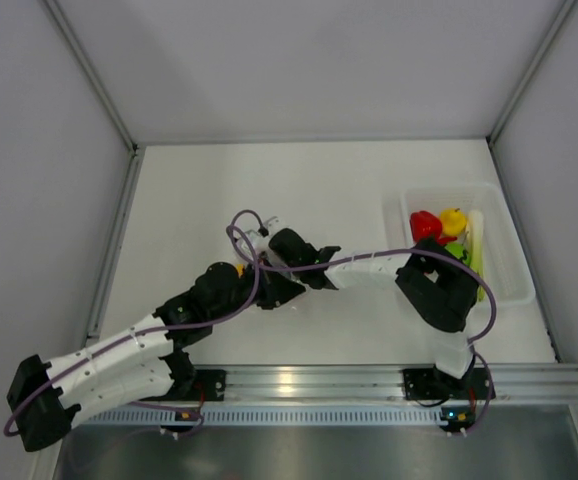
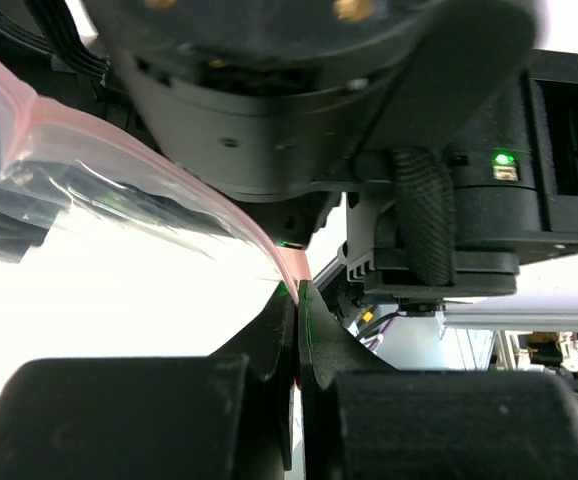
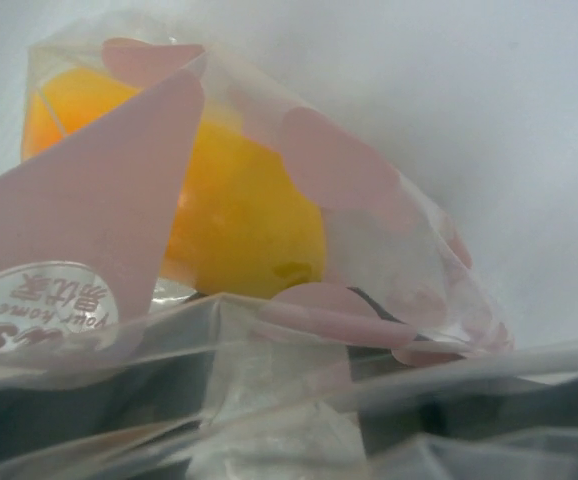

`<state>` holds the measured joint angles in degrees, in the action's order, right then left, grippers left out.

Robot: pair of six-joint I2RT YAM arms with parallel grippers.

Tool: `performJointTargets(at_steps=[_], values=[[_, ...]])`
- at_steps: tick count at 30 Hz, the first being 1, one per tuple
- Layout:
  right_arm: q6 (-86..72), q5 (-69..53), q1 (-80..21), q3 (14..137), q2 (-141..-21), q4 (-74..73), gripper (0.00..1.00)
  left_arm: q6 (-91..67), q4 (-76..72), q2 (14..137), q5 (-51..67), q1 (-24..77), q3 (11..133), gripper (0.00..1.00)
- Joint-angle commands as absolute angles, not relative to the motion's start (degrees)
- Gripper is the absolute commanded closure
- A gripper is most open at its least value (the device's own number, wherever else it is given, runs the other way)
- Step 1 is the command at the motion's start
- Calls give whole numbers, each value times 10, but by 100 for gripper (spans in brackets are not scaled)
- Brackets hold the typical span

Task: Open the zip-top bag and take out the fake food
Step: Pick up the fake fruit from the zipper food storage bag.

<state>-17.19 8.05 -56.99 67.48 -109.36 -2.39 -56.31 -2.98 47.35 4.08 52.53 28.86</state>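
The zip-top bag [image 2: 89, 190] is clear crinkly plastic with a pink-red zip strip. My left gripper [image 2: 297, 290] is shut on that strip. From above, the bag [image 1: 260, 236] lies mid-table where both grippers meet, the left gripper [image 1: 245, 273] from the lower left and the right gripper [image 1: 275, 258] from the right. In the right wrist view, an orange-yellow piece of fake food [image 3: 239, 215] sits inside the bag [image 3: 369, 200], which has pink hearts. My right gripper [image 3: 284, 425] shows only dimly through the plastic, its fingers [image 3: 489, 420] apart and the orange piece beyond them.
A translucent white tray [image 1: 510, 262] stands at the right. It holds a red piece [image 1: 425, 224], a yellow piece [image 1: 453, 220], a green piece [image 1: 457, 250] and a pale stalk [image 1: 475, 235]. White walls close in the table on three sides.
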Motion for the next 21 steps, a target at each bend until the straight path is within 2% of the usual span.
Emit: performJointTargets(at_steps=[1,5,11,17,21], values=[[-190,162,-569,665,-1072,-44,50,-541,-72,453,70,530,294,100],[-200,265,-568,629,-1027,-126,49,-520,-72,448,87,531,323,100],[-221,280,-548,553,-926,-208,49,-513,-72,436,68,530,342,100],[-293,293,-529,513,-828,-389,47,-499,-71,427,17,531,325,100],[-296,292,-529,506,-764,-440,47,-482,-70,425,9,531,322,100]])
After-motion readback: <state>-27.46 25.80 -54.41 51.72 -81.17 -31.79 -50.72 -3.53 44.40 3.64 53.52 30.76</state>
